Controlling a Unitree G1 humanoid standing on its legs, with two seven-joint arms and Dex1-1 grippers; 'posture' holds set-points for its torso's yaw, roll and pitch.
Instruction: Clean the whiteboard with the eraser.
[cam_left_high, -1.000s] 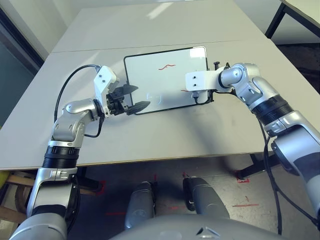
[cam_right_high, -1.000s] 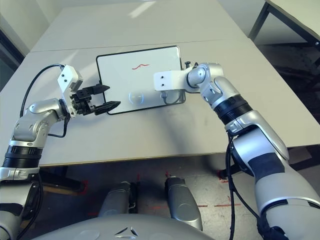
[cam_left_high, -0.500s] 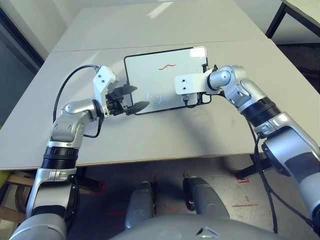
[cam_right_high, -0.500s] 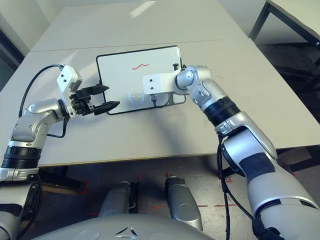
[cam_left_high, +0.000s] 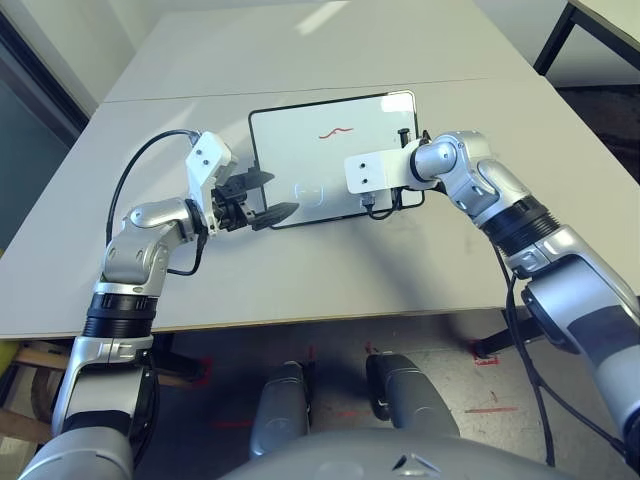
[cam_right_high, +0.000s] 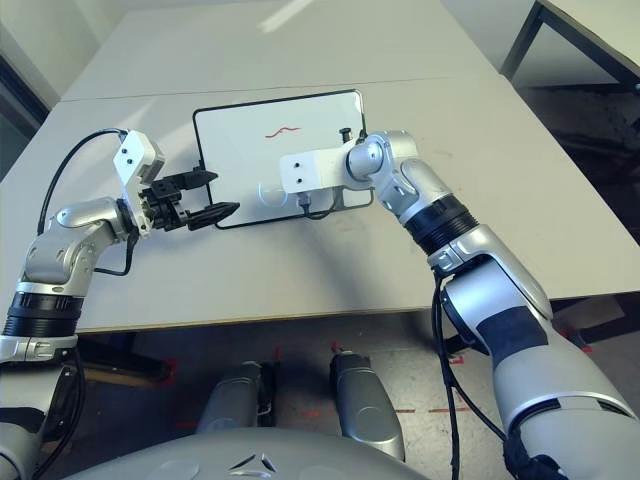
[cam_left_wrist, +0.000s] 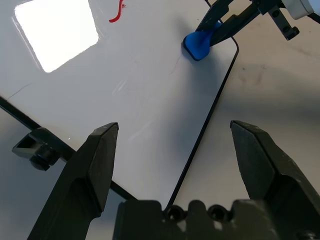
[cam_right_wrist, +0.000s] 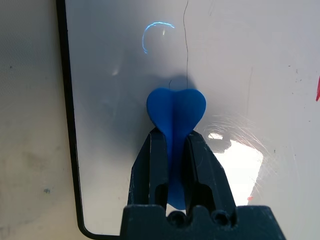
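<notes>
Eraser swept leftward along the whiteboard's near edge

The right gripper, jaws clamped on the blue eraser, has slid it left across the whiteboard; the red squiggle farther up remains. The left gripper hovers at the whiteboard's left edge, jaws wide.

The whiteboard is white with a thin black frame and one red squiggle. The eraser is bright blue, between black fingers.

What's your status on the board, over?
Right gripper shut on eraser, pressed to whiteboard. Left gripper open at board's edge. Red squiggle remains. Nothing blocking.
</notes>
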